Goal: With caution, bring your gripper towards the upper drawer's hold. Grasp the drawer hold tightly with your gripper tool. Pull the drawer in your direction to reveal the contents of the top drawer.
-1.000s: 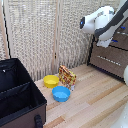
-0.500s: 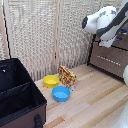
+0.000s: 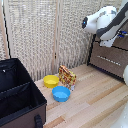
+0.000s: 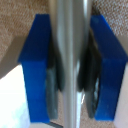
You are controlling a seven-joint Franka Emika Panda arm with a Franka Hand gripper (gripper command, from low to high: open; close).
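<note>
In the wrist view, the drawer hold (image 4: 70,30) is a silver bar running straight between my blue fingertips (image 4: 35,65). My gripper (image 4: 70,75) is shut on it, the dark inner pads pressing on both sides. The brown upper drawer (image 4: 15,20) shows behind the bar. In the exterior view, the white arm (image 3: 102,20) reaches to the dresser at the exterior view's right. There my gripper (image 3: 122,34) shows only as a small blue spot against the dark upper drawer (image 3: 121,44), and the hold itself is too small to make out. The lower drawer (image 3: 107,65) carries its own silver bar.
A black open case (image 3: 17,95) stands at the exterior view's left on the wooden floor. A yellow bowl (image 3: 51,81), a blue bowl (image 3: 61,93) and a patterned packet (image 3: 67,76) sit in the middle. A woven screen (image 3: 45,35) closes off the back.
</note>
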